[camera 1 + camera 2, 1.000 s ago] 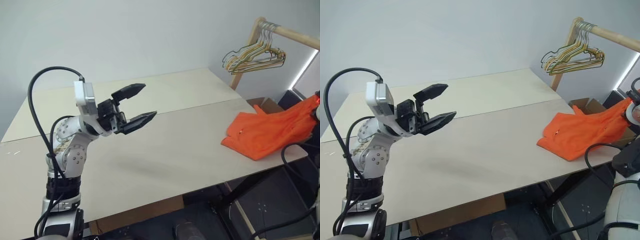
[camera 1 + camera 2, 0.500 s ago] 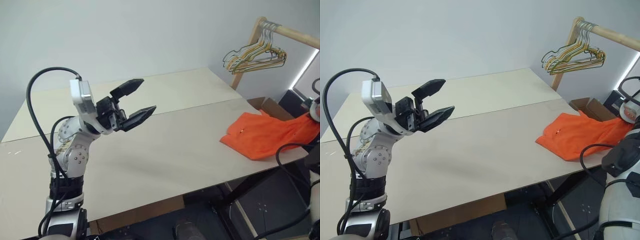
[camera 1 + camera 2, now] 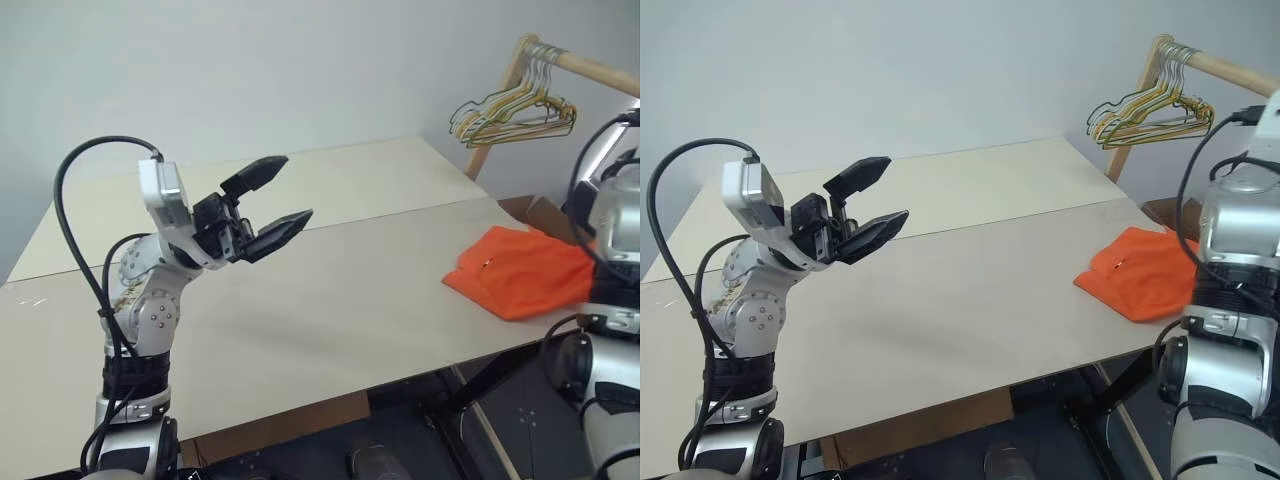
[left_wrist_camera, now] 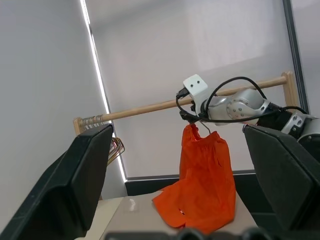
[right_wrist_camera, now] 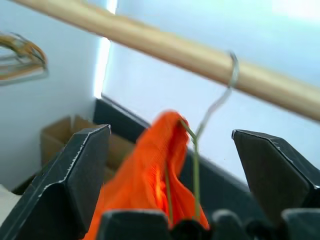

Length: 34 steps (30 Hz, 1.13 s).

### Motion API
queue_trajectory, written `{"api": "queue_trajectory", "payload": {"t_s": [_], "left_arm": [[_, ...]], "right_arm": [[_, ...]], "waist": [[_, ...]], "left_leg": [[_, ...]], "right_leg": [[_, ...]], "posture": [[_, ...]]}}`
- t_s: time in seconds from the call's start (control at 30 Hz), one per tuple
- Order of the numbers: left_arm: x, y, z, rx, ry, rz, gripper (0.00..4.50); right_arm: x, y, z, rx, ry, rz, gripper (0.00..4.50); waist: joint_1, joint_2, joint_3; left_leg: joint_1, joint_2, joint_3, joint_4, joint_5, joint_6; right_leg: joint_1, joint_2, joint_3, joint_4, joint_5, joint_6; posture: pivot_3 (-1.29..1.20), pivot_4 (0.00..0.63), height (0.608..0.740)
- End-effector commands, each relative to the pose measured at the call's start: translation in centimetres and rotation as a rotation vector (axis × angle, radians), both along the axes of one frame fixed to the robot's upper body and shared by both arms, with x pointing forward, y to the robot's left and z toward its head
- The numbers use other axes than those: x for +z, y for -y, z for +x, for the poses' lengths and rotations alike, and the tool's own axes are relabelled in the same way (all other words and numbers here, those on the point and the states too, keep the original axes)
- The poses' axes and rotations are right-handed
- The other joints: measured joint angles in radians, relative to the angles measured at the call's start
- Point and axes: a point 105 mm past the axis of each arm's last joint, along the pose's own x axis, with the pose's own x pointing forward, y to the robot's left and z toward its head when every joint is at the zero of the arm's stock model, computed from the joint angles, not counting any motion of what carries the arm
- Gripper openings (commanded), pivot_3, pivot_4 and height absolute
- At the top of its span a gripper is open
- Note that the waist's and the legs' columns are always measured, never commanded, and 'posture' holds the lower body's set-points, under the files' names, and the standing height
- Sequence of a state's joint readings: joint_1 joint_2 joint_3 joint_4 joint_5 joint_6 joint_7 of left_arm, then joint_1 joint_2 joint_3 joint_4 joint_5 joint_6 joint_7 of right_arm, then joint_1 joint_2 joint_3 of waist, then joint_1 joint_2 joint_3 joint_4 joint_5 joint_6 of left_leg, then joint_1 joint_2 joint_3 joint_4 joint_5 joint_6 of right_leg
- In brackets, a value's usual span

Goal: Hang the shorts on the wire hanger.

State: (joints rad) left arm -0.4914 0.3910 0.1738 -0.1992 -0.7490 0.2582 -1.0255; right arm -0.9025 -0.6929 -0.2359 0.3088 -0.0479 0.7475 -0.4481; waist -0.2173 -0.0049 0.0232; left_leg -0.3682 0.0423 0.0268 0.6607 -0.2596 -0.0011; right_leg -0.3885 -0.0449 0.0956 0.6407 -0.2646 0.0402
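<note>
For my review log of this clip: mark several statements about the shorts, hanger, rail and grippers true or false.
1. The bright orange fabric shorts hang on the thin wire hanger. True.
2. That hanger's hook is over the wooden rail. True.
3. The right gripper is shut on the shorts. False: its jaws stand open.
4. The left gripper holds a hanger. False: open and empty, above the beige table.
5. The bunch of pale wire hangers lies on the table. False: it hangs on the rail.

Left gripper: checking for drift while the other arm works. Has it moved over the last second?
No. The left gripper hovers over the same spot on the table, open.
</note>
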Motion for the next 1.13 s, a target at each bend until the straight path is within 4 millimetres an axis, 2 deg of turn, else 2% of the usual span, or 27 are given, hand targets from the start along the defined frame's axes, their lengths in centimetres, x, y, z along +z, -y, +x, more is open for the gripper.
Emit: {"api": "queue_trajectory", "payload": {"t_s": [0.03, 0.17, 0.33, 0.5, 0.6, 0.8, 0.97, 1.13], "left_arm": [[0.9, -0.6, -0.4, 0.027, 0.046, -0.003, 4.5], [-0.2, -1.6, 0.0, 0.109, -0.006, 0.069, 4.5], [-2.0, -3.8, 0.3, 0.235, -0.118, 0.152, 4.5], [-4.7, -6.1, -1.0, 0.287, -0.206, 0.268, 4.5], [-7.5, -7.7, -1.8, 0.339, -0.312, 0.324, 4.5], [-10.1, -8.4, -2.5, 0.389, -0.385, 0.371, 4.5], [-10.6, -8.4, -2.5, 0.416, -0.392, 0.375, 4.5], [-10.8, -8.3, -2.5, 0.423, -0.388, 0.386, 4.5]], "right_arm": [[2.7, -3.1, 0.8, 0.157, 0.057, -0.202, 4.47], [0.8, -7.8, 3.1, 0.441, -0.044, -0.256, 4.47], [-2.5, -12.9, 4.0, 0.779, -0.164, -0.259, 4.47], [-7.0, -16.2, 3.1, 1.107, -0.376, -0.238, 4.47], [-11.3, -19.0, 0.8, 1.353, -0.599, -0.384, 4.47], [-14.5, -20.8, -1.2, 1.517, -0.738, -0.492, 4.47], [-15.0, -21.3, -1.1, 1.532, -0.754, -0.518, 4.47], [-15.2, -21.2, -1.2, 1.535, -0.772, -0.522, 4.47]], "waist": [[0.003, 0.0, 0.0], [-0.001, 0.0, 0.0], [0.016, -0.001, 0.0], [0.055, -0.002, 0.001], [0.1, -0.004, 0.002], [0.167, -0.009, 0.005], [0.204, -0.014, 0.005], [0.218, -0.015, 0.005]], "left_leg": [[0.0, 0.0, 0.0, 0.0, 0.0, 0.0], [0.0, 0.001, 0.0, 0.0, 0.0, 0.001], [0.001, 0.0, -0.005, 0.0, 0.0, 0.001], [0.002, 0.001, -0.008, 0.0, 0.0, 0.001], [0.002, 0.001, -0.007, 0.0, -0.001, 0.001], [0.005, 0.001, 0.0, 0.001, 0.0, 0.0], [0.005, 0.001, 0.001, 0.001, 0.0, 0.0], [0.004, 0.001, 0.001, 0.001, 0.0, 0.0]], "right_leg": [[0.0, 0.0, 0.0, 0.0, 0.0, 0.0], [0.0, 0.001, 0.001, 0.0, 0.0, 0.0], [0.0, 0.001, 0.0, 0.0, 0.0, 0.0], [-0.001, 0.0, -0.001, 0.0, 0.0, 0.0], [-0.001, 0.0, -0.002, 0.001, 0.0, 0.0], [-0.001, 0.001, -0.004, 0.003, 0.001, -0.001], [-0.001, 0.001, -0.003, 0.003, 0.001, -0.002], [-0.002, 0.001, -0.003, 0.003, 0.002, -0.002]], "posture": [[-0.14, 0.0, 0.74], [-0.11, 0.0, 0.74], [-0.06, 0.0, 0.74], [0.03, 0.0, 0.74], [0.05, 0.0, 0.74], [0.08, 0.0, 0.74], [0.09, 0.0, 0.74], [0.09, 0.0, 0.74]]}}
